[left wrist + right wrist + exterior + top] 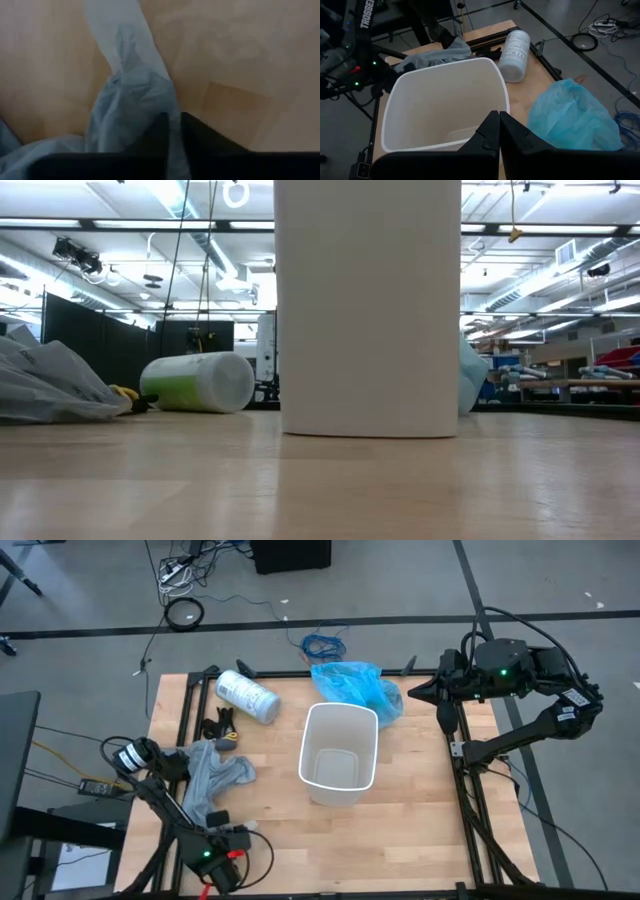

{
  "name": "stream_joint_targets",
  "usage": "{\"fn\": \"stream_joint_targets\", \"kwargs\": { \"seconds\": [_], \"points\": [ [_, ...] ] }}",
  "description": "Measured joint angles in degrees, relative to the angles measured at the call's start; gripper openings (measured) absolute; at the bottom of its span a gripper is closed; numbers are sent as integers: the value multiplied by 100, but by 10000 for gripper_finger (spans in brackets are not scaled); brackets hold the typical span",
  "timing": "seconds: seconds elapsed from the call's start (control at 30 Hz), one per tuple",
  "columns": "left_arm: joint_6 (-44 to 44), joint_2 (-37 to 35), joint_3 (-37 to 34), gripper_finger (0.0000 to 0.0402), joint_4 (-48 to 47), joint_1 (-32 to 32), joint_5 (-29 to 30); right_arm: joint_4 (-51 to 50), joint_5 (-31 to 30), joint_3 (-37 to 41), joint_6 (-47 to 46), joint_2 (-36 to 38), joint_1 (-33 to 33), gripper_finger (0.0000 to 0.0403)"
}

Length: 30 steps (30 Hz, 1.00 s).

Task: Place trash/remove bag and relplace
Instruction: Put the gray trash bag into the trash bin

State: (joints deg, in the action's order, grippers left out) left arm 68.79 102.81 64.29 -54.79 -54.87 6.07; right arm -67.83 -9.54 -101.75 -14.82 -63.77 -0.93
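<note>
The bin (340, 756) stands unlined near the middle of the desk (420, 830), which suggests the old bag is already out and the swap is half done. That blue bag (356, 686) lies bunched at the far edge, just behind the bin, out of the way. The grey liner (212, 776), its replacement, lies crumpled toward the left edge, near the front corner. The left gripper (174, 131) is down on it: in the left wrist view its fingers (159, 135) stand nearly together with a fold of grey film between them, so it appears to be pinching the liner for a lift toward the bin. The roll (247, 697) rests on its side near the far left corner, clear of the work. The right gripper (498, 131) waits at the right edge beside the bin's rim, fingers together and empty, probably placed to help spread the liner over the opening.
</note>
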Motion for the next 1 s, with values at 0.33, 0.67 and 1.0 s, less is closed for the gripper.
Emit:
{"fn": "stream_joint_targets", "kwargs": {
  "seconds": [0.33,0.67,1.0],
  "points": [
    [-1154,-209,1103,4,-1544,791,1334,27,-116,0,0,-56,-2,0],
    [-2469,-514,2859,11,-2808,1658,2210,39,181,0,212,-241,33,0],
    [-2765,-504,1872,58,-1556,1511,568,21,275,0,494,-282,42,30]
  ]
}}
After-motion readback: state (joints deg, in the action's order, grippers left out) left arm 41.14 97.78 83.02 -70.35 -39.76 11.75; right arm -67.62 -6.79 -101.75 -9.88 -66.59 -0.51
